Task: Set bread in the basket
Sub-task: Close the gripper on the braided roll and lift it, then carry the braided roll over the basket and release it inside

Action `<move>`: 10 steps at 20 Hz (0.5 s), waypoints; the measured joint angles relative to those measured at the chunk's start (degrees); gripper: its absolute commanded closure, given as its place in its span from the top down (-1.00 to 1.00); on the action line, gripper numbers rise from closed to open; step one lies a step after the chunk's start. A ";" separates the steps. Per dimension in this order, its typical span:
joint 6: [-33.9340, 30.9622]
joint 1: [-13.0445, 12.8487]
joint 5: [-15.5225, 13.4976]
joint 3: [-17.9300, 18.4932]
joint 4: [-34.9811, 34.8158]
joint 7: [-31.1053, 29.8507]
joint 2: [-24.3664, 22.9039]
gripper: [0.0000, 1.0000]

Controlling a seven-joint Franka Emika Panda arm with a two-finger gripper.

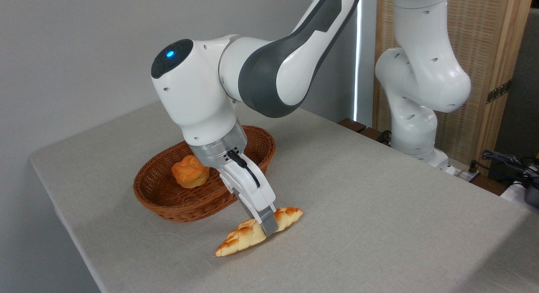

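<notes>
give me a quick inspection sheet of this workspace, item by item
surface: table under a plain grey cloth, flat, no spills seen.
job's things: bread lies on the cloth just in front of the basket, outside it.
clutter: small round bun sits inside the basket.
grippers: gripper is down across the middle of the bread, jaws straddling it; whether they are shut on it cannot be told.
cables: a black cable runs along the gripper body; a bundle of wires lies off the right end of the table.
surroundings: grey wall behind, woven wooden screen at right, robot base at the far table edge.
</notes>
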 measured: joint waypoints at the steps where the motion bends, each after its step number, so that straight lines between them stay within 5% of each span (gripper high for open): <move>1: 0.00 0.00 0.00 0.00 0.04 0.00 0.00 -0.24; 7: 0.00 0.10 -0.42 0.23 2.04 0.00 -0.95 -0.24; 10: -0.36 0.23 -2.95 0.24 4.01 0.00 -2.74 -0.20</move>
